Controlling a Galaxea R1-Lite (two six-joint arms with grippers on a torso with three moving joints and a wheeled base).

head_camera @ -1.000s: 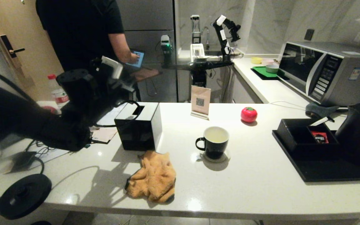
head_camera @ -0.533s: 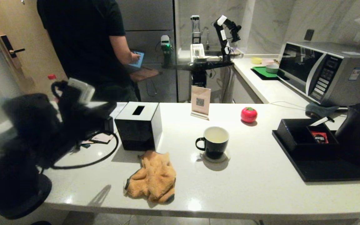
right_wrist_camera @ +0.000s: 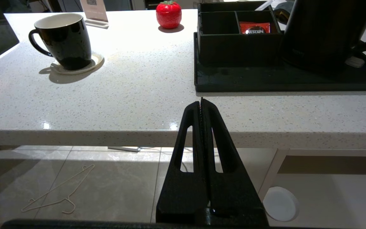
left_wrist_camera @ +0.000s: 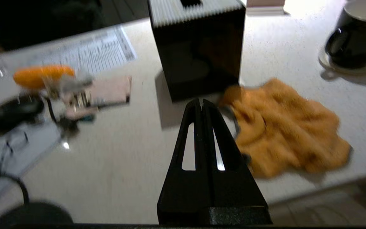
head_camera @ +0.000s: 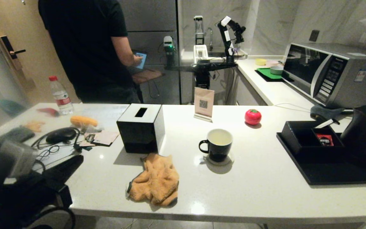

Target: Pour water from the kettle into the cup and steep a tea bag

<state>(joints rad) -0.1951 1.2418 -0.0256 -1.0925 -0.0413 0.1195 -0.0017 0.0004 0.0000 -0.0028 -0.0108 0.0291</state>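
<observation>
The black cup (head_camera: 216, 144) with a white inside stands on a coaster mid-counter, handle to the left; it also shows in the wrist views as the cup (left_wrist_camera: 354, 41) and the cup (right_wrist_camera: 64, 41). Whether water is in it I cannot tell. The black kettle (head_camera: 365, 133) stands on the tray at the right, also seen as the kettle (right_wrist_camera: 322, 31). The tea bag is out of view. My left gripper (left_wrist_camera: 201, 101) is shut and empty, low over the counter's left front, pointing at the tissue box. My right gripper (right_wrist_camera: 201, 101) is shut and empty, above and before the counter's front edge.
A black tissue box (head_camera: 140, 128) and an orange cloth (head_camera: 154, 179) lie left of the cup. A black tray (head_camera: 329, 175) holds a compartment box with a red sachet (head_camera: 325, 139). A red tomato-shaped thing (head_camera: 253, 116), a card stand (head_camera: 203, 103), a microwave (head_camera: 332, 73), left-side clutter and a person (head_camera: 87, 47) are behind.
My left arm has swung down and leftward from in front of the tissue box to the counter's front-left corner, uncovering the clutter there. Cup and kettle have not moved.
</observation>
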